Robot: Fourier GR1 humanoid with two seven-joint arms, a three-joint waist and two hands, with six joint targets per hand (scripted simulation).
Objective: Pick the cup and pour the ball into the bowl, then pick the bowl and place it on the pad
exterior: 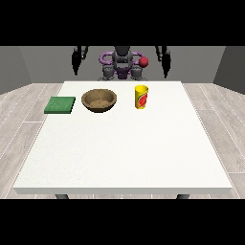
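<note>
A yellow cup [141, 97] with a red mark stands upright on the white table [124, 153], right of centre at the far side. What it holds is hidden from here. A brown wooden bowl [99, 100] sits to its left, and a flat green pad [60, 105] lies further left near the table's edge. The hand at the view's left [75, 63] hangs beside the robot's body, behind the table's far edge. The hand at the view's right [166, 63] hangs the same way. Both are far from the cup, with straight fingers pointing down and nothing in them.
The robot's torso [122, 64] stands behind the far edge, with a red ball near it. Wide bare table surface stretches from the objects towards the camera. Wooden floor surrounds the table.
</note>
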